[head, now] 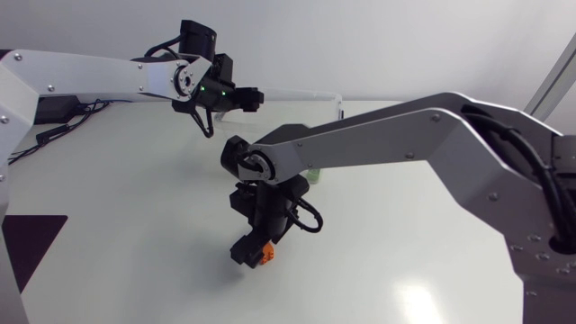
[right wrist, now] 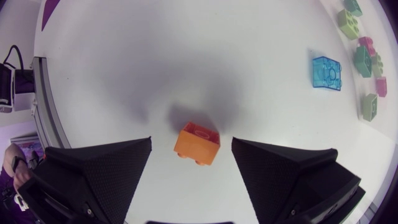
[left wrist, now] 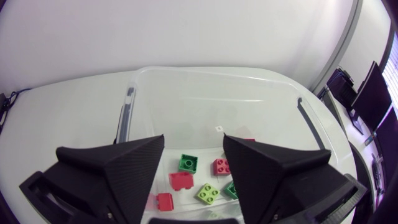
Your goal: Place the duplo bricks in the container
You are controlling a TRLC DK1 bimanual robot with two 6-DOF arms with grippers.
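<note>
A clear plastic container point(left wrist: 205, 70) lies below my left gripper point(left wrist: 194, 140), which is open with nothing between its fingers. Inside the container are a green brick point(left wrist: 188, 163), a red brick point(left wrist: 181, 180), a lime brick point(left wrist: 208, 193) and a pink brick point(left wrist: 221, 166). In the head view my left gripper point(head: 252, 94) hovers at the back of the table. My right gripper point(head: 252, 255) is low over the table near the front, open around an orange brick point(right wrist: 197, 144) that rests on the table between its fingers without touching them. The orange brick point(head: 265, 255) also shows beside the fingers.
Ahead of the right gripper, a loose brick lies on the table: a clear blue brick point(right wrist: 326, 73). My right arm point(head: 387, 135) crosses the table's middle and hides most of the container.
</note>
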